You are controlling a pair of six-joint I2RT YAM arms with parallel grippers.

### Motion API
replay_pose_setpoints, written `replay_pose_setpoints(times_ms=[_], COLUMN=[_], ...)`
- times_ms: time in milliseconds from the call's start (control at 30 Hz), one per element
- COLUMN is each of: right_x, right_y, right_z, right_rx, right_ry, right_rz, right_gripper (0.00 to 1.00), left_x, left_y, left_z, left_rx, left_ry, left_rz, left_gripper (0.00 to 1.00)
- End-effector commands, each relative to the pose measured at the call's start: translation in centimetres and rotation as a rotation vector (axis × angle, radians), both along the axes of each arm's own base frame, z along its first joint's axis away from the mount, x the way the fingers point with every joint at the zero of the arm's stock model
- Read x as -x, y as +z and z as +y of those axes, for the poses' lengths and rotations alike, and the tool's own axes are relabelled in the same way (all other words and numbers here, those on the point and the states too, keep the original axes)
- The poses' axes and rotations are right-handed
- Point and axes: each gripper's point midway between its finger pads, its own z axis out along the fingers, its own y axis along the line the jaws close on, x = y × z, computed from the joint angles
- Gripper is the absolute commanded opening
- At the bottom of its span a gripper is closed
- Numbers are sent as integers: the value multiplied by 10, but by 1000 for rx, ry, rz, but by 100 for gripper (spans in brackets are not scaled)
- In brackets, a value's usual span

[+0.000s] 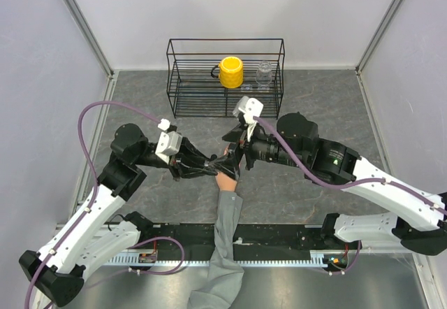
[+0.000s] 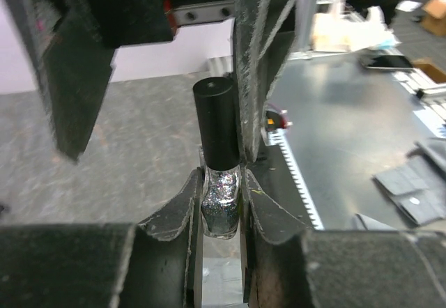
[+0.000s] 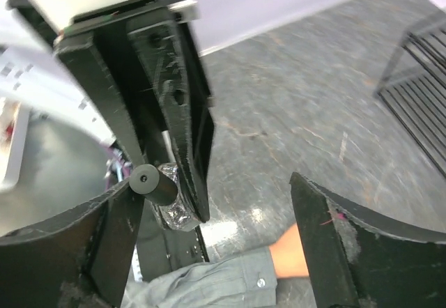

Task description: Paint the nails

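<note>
My left gripper (image 2: 221,207) is shut on a glitter nail polish bottle (image 2: 221,196) with a black cap (image 2: 219,123), holding it by the glass body. My right gripper (image 3: 212,186) is open wide around the cap (image 3: 155,185), which lies close to its left finger. The peach mannequin hand (image 3: 289,252) with its grey sleeve (image 3: 209,280) lies just below the bottle. In the top view both grippers meet over the hand (image 1: 225,180): the left gripper (image 1: 213,166) and the right gripper (image 1: 234,156). The nails are hidden under the grippers.
A black wire rack (image 1: 225,78) stands at the back with a yellow mug (image 1: 230,71) and a clear glass jar (image 1: 264,73) in it. The sleeve (image 1: 227,232) runs down over the near rail (image 1: 293,242). Enclosure walls stand on both sides.
</note>
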Motion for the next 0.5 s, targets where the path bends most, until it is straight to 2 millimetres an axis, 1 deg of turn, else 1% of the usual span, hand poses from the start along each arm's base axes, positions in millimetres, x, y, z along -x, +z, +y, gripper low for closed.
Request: replay_pose_setpoints(times_ms=[0, 67, 100, 167, 200, 233, 267, 333, 367, 433, 467], right_x=[-27, -31, -33, -35, -36, -36, -37, -40, -38, -39, -38], right_y=[21, 30, 25, 21, 19, 24, 17, 20, 17, 18, 13], right_z=[-27, -32, -37, -35, -34, -34, -32, -31, -31, -26, -25], right_rx=[-99, -120, -104, -71, -62, -68, -37, -27, -11, 6, 38], right_ry=[-276, -326, -367, -384, -390, -397, -404, -418, -413, -401, -397], right_rz=[123, 160, 195, 221, 229, 235, 242, 237, 240, 235, 240], right_gripper=[94, 94, 92, 88, 83, 82, 80, 78, 77, 70, 67], left_x=[-29, -37, -40, -48, -51, -55, -57, -61, -61, -61, -61], left_y=[12, 6, 5, 3, 2, 1, -1, -2, -3, -3, -3], left_z=[-1, -1, -1, 0, 0, 0, 1, 1, 1, 1, 1], left_rx=[8, -16, -20, -32, -37, -44, -52, -57, -61, -61, -62], left_ry=[143, 191, 205, 246, 262, 281, 292, 313, 313, 312, 310], left_rz=[-69, -40, -39, -34, -33, -29, -23, -26, -21, -23, -22], left_gripper=[2, 2, 2, 2, 2, 2, 2, 2, 2, 2, 2])
